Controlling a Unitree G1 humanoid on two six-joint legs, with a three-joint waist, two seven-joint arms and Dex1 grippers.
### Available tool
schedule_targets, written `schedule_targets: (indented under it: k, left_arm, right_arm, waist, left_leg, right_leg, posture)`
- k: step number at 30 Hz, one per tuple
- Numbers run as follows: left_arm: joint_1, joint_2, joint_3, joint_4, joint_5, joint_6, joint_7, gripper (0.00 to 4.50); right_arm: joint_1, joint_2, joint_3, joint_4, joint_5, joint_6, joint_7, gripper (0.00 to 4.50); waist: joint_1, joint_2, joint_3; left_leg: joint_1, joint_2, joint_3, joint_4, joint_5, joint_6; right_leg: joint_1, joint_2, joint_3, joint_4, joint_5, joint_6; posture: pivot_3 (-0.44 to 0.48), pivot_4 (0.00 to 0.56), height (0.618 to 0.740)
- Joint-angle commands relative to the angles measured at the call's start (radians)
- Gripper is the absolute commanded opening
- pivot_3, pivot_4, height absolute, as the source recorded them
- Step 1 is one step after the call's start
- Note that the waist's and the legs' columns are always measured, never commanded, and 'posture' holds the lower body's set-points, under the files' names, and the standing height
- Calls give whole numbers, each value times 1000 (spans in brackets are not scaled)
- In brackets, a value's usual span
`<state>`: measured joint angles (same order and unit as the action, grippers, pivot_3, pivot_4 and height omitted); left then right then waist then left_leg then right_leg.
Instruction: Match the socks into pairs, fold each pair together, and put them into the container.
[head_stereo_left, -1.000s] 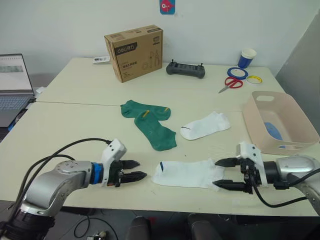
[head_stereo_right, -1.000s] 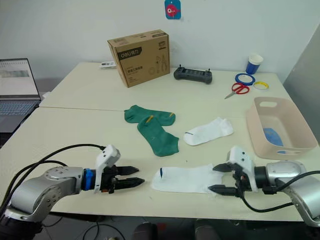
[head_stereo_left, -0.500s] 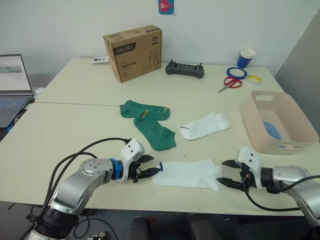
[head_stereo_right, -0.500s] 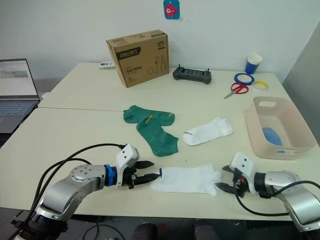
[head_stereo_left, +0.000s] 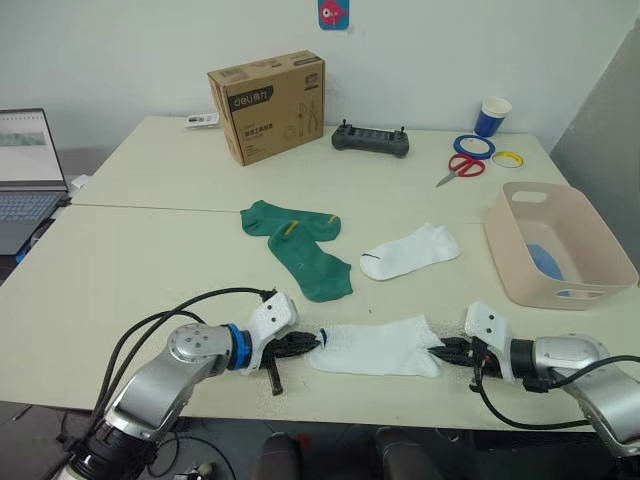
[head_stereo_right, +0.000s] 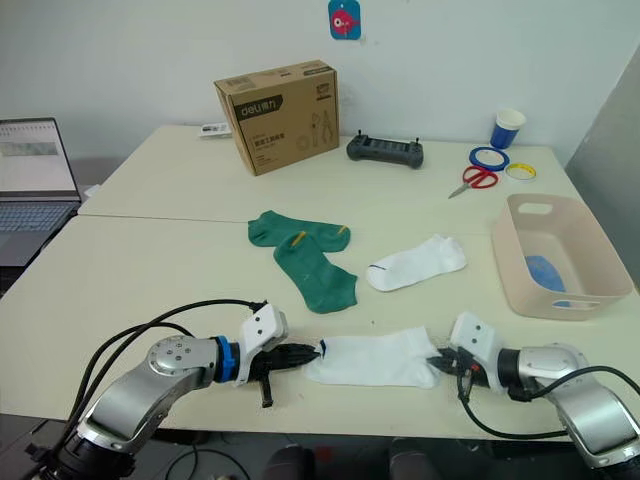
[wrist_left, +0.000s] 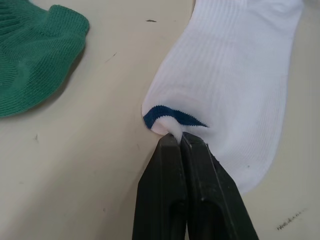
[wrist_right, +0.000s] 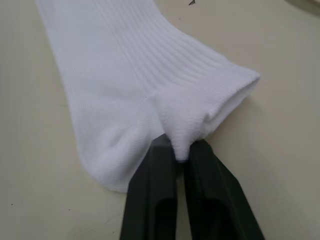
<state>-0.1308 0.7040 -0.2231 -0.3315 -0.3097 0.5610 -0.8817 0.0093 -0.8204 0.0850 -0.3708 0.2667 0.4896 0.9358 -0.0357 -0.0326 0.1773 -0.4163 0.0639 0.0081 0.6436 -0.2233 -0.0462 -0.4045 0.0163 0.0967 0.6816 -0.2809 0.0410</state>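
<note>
From the head camera, a white sock (head_stereo_left: 378, 347) lies flat near the front edge of the table (head_stereo_left: 150, 250), stretched between the left gripper (head_stereo_left: 312, 342) at its blue-trimmed end and the right gripper (head_stereo_left: 441, 348) at its other end. Behind it lie 2 dark green socks (head_stereo_left: 300, 243) overlapping each other and a second white sock (head_stereo_left: 411, 251); the pink-beige container (head_stereo_left: 555, 245) stands at the right with something light blue (head_stereo_left: 545, 262) inside. Farther back are a cardboard box (head_stereo_left: 268, 104), a black controller (head_stereo_left: 371, 139), red scissors (head_stereo_left: 461, 167) and a blue cup (head_stereo_left: 493, 115). The left wrist view adds the detail that its fingers (wrist_left: 172, 190) are pressed together on a pinch of fabric at the blue-edged toe, with a green sock nearby. The right wrist view shows its fingers (wrist_right: 155, 195) closed on a bunched fold of the sock's white end. 1 second ago both grippers were spread open and clear of the sock; since then they have moved in and clamped its 2 ends.
</note>
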Motion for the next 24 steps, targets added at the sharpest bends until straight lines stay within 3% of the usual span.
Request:
schedule_targets:
  k: [1,9,24]
  left_arm:
    - [19,7,39,5,-12,25,7,0]
    - [28,54,92,3,-31,35,-21,0]
    - [8,11,52,11,-23,24,-15,0]
  right_arm:
    - [-6,15,-24,-11,30,15,-5,36]
    - [-30,32,-28,-26,89,103,0,36]
    - [-32,31,-48,8,121,160,1,36]
  waist:
    - [-1,0,0]
    - [-5,0,0]
    - [-2,0,0]
  left_leg:
    - [0,0,0,0,0,0]
    - [0,0,-1,0,0,0]
    - [0,0,0,0,0,0]
  right_leg:
    - [0,0,0,0,0,0]
    - [0,0,0,1,0,0]
    - [0,0,0,0,0,0]
  posture:
    - [0,150,740]
    - [0,150,740]
    - [0,150,740]
